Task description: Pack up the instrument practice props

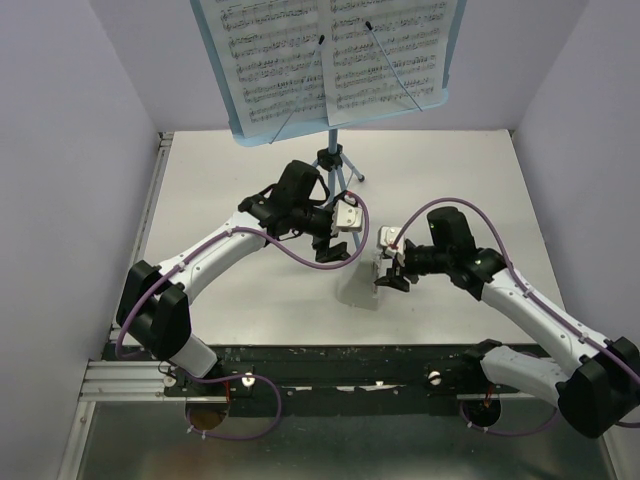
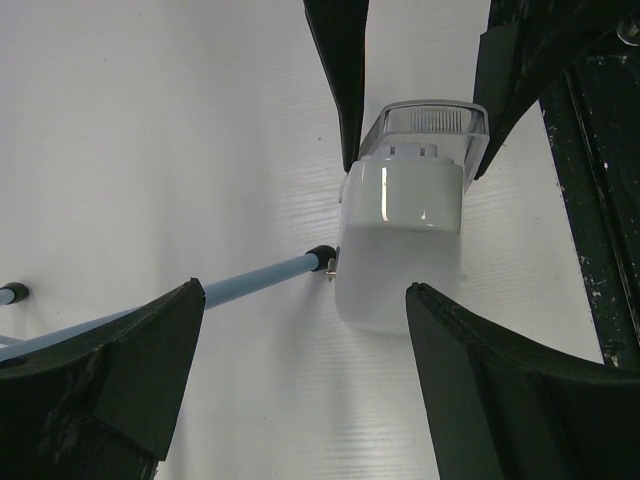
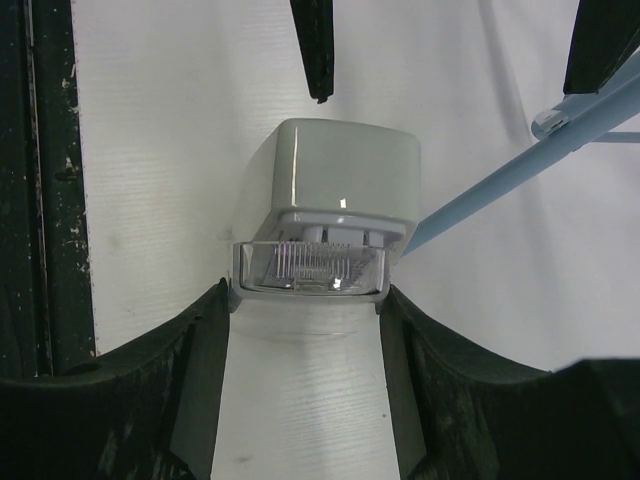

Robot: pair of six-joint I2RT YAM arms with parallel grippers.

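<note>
A light-blue music stand (image 1: 333,150) is standing upright at the far side of the table (image 1: 230,300), with its tray leaning toward the arms. Two white sheet-music pages (image 1: 270,50) are lying side by side on the tray under thin wire holders (image 1: 300,85). One tripod leg (image 2: 250,278) is reaching forward, and its black tip is below a small white box with a clear ribbed end (image 2: 400,230) that is being held above the table between the two arms.

The likely trouble is starting near that leg. If the box is lowered carelessly, it may bump the leg, rocking the stand and letting the pages slide out from under the wires. The hold is also sitting only on the smooth clear end, out at the fingertips, so the box may pivot or slip free. Both arms are working close together, so their fingers may bump.

The right gripper (image 3: 305,290) is gripping the box, with its fingers pressing against both sides of the clear end. The left gripper (image 2: 305,295) is spread wide and holding nothing. Its fingertips are framing the white end of the box, and no contact is showing.
</note>
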